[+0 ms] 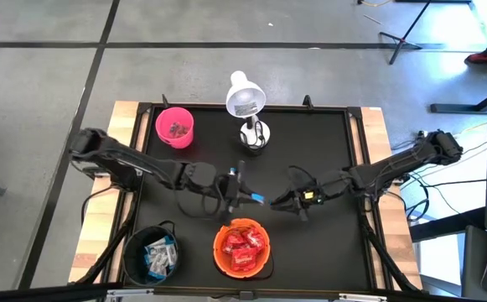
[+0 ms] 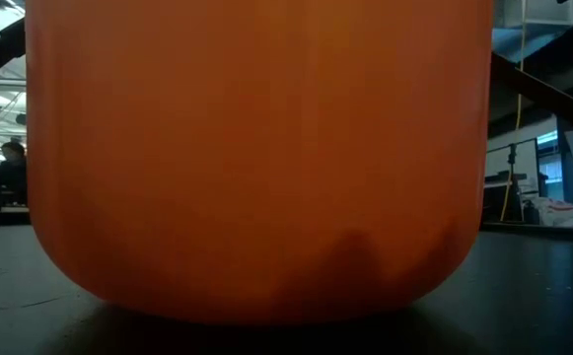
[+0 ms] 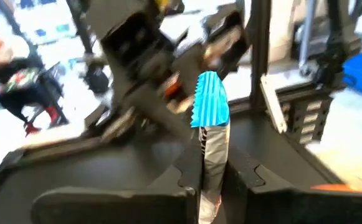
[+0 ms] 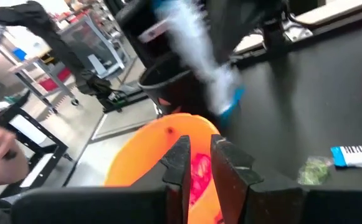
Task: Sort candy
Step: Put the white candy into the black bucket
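Here we see the left hand [image 3: 210, 174] clamped on a flat silvery wrapped candy with a crimped blue end [image 3: 210, 109], held above the black table [image 1: 310, 151] between the arms. The right hand [image 4: 198, 163] nearby has its fingers nearly together, empty. We read no writing on the wrapper.

Both arms are dark, slim and jointed, with black cables trailing behind. The right arm [image 1: 377, 172] carries a small yellow marking just behind its jaws.

Bright overhead view, motion-blurred wrist views
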`<state>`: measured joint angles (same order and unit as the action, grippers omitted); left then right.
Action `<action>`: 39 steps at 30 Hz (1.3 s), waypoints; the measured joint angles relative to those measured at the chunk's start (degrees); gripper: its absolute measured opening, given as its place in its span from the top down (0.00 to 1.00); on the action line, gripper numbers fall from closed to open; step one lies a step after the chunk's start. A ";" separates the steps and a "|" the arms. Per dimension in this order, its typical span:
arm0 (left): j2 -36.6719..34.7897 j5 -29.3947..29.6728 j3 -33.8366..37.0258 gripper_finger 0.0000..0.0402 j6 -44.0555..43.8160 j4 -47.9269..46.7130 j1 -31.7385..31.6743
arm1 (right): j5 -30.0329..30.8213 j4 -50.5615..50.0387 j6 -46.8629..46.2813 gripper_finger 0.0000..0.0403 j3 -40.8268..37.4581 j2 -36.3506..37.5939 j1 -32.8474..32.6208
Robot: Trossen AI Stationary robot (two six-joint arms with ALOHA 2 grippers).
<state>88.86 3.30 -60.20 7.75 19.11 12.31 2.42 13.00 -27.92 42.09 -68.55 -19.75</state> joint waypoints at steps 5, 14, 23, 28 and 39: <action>-11.25 4.27 0.02 0.95 -3.03 -14.03 2.98 | -0.13 -1.28 0.24 0.86 0.00 3.61 -0.03; -31.15 6.89 0.00 0.95 -18.79 -36.09 18.31 | -0.03 -2.38 2.93 0.86 0.00 5.53 -0.04; -33.12 15.65 -0.02 0.96 -57.06 -55.73 35.72 | -0.05 -4.13 3.95 0.86 0.00 5.50 -0.07; -28.62 11.74 -0.02 0.96 -77.18 -62.47 40.56 | -0.05 -4.34 4.45 0.86 0.00 5.50 -0.07; -18.70 -5.92 0.00 0.94 -102.10 -75.93 45.65 | -0.05 -4.64 5.77 0.86 0.00 5.49 -0.09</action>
<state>70.17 -2.63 -60.20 -94.35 -56.81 57.96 2.37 8.36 -22.15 42.09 -63.06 -19.84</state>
